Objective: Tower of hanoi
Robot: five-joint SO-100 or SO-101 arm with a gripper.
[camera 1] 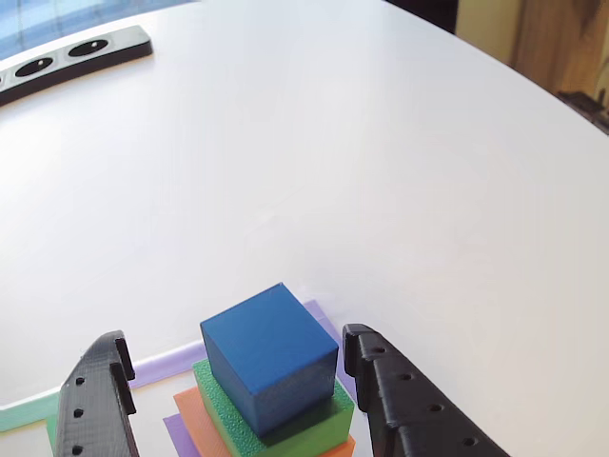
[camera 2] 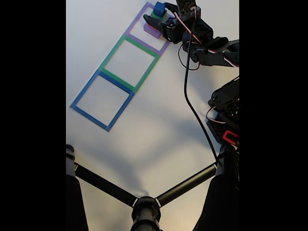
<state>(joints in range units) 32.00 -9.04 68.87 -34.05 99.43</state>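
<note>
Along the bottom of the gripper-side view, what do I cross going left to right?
Left gripper finger → blue cube on top of the green block → right gripper finger.

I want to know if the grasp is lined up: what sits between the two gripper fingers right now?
In the other view, the blue cube sits between the open gripper's fingers, atop the green block.

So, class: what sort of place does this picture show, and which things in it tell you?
Probably a home or hobby workspace, not a factory. A round white table carries a power strip, taped coloured squares and a stack of foam blocks, with the open gripper either side of the stack.
</note>
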